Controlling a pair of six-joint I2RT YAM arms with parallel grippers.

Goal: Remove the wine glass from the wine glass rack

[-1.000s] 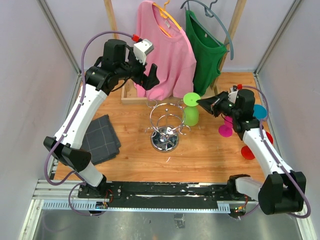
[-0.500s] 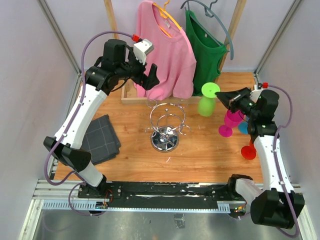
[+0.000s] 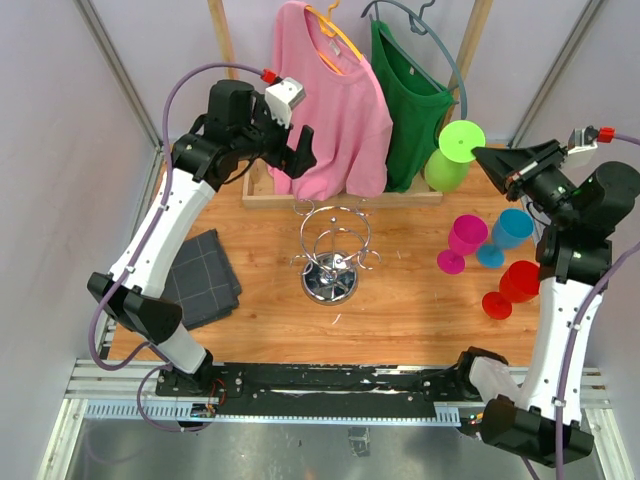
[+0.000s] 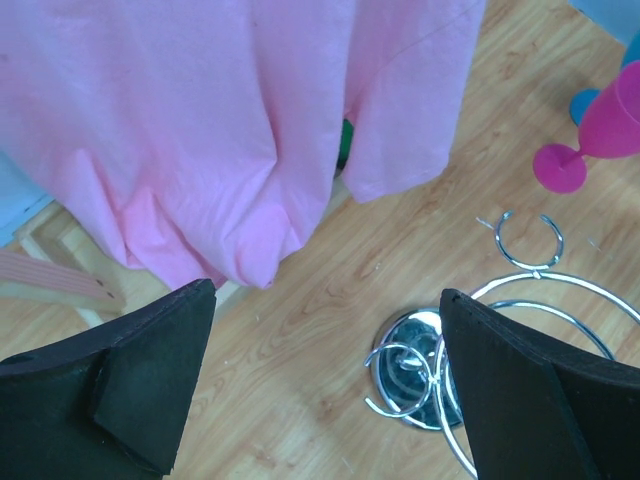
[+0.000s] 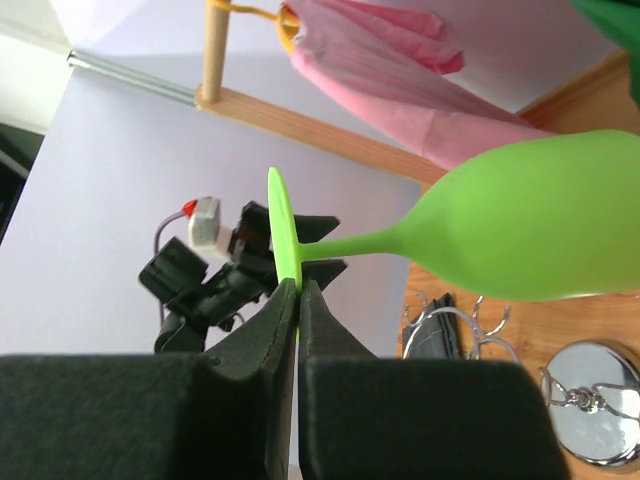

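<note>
**A:** Where is the green wine glass (image 3: 441, 172)?

**B:** It is off the wine glass rack (image 3: 333, 257), up in the air by the green shirt (image 3: 405, 90). The right gripper (image 5: 297, 290) has its jaws pinched on the glass's flat foot.

**A:** And the left gripper (image 4: 328, 290)?

**B:** Its jaws are wide and hold nothing.

**A:** What comes next?

**B:** I think the glass goes down softly on the counter (image 3: 400, 310), near the pink cup (image 3: 462, 240).

**A:** Is anything hard to see?

**B:** The glass's mouth is cut off. I can't tell if it touches the shirt.

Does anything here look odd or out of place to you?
Yes: the green wine glass hangs upside down in mid-air at the far right, beside the green shirt. The right arm's jaws pinch only the thin edge of its foot.
</note>
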